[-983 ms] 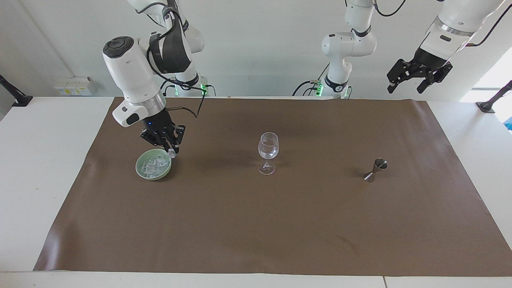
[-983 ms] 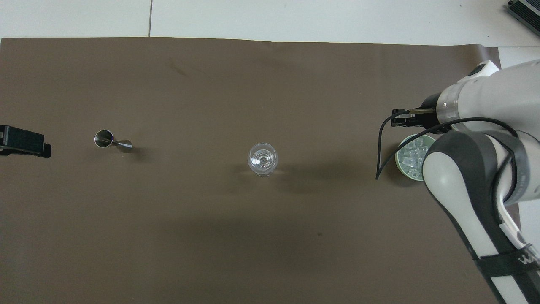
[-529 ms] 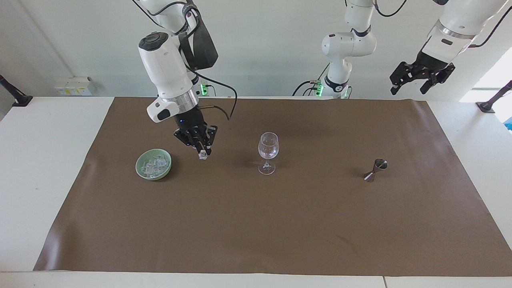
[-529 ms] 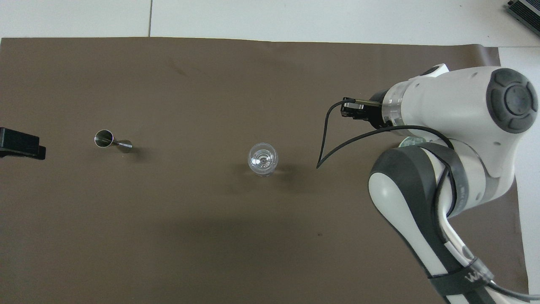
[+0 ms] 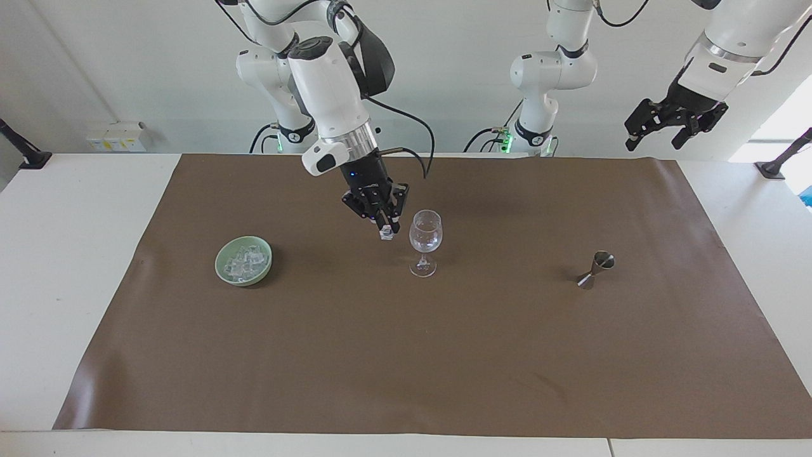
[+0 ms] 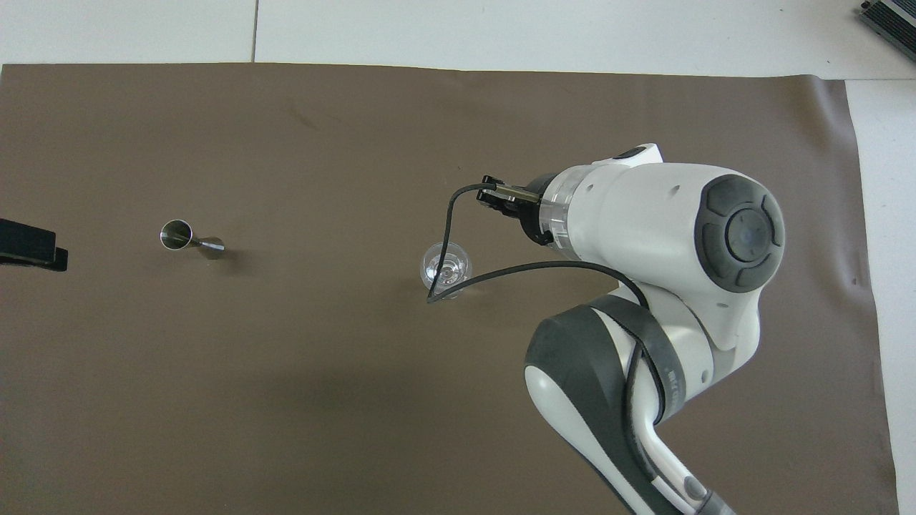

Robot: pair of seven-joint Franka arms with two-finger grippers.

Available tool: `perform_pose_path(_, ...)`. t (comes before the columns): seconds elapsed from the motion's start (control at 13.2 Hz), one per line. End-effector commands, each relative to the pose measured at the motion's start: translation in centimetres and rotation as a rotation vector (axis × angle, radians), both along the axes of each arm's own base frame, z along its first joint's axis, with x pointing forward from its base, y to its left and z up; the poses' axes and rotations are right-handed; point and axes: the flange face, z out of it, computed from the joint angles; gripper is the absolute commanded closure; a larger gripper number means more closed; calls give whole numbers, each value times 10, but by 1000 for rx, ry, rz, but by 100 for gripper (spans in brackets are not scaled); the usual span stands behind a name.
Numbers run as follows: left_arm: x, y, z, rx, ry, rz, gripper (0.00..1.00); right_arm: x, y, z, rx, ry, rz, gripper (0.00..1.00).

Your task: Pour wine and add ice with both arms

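Observation:
My right gripper (image 5: 385,229) is shut on one clear ice cube (image 5: 386,235). It hangs over the mat just beside the wine glass (image 5: 425,242), higher than the glass's rim and toward the right arm's end. The glass stands upright mid-mat and holds clear contents I cannot make out. The rest of the ice (image 5: 243,261) lies heaped in the pale green bowl (image 5: 218,262). In the overhead view the right gripper (image 6: 499,198) shows beside the glass (image 6: 445,270), and the arm hides the bowl. My left gripper (image 5: 674,122) waits open, high over the left arm's end.
A steel jigger (image 5: 595,269) stands tilted on the brown mat (image 5: 406,355) toward the left arm's end; it also shows in the overhead view (image 6: 187,238). The right arm's black cable (image 6: 458,275) loops across the glass in the overhead view.
My right gripper has lifted an ice cube out of the bowl and carried it across the mat to beside the wine glass. The left gripper has barely shifted.

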Motion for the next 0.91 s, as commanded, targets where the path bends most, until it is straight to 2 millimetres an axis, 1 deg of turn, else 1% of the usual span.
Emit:
perform_pose_path(0.0,-7,4,-2,16,-8,-10,0,-5,21,2,57,23,-46,100)
perform_pose_path(0.08,-8,4,-1,16,-10,-8,0,-8,27,2,66,33,-60,100)
perform_pose_path(0.15,-9,4,-1,16,-8,-10,0,-16,39,2,80,49,-73,100)
perform_pose_path(0.3,-10,5,-4,16,-2,-7,0,-20,43,-2,87,69,-97,100)
perform_pose_path(0.38,-11,5,-3,16,-5,-7,0,-24,50,-2,95,79,-104,100)
perform_pose_path(0.76,-12,6,-4,16,-1,-5,0,-37,55,-32,70,144,-126,100)
perform_pose_path(0.83,-12,6,-4,16,-1,-4,0,-37,55,-33,71,148,-128,100)
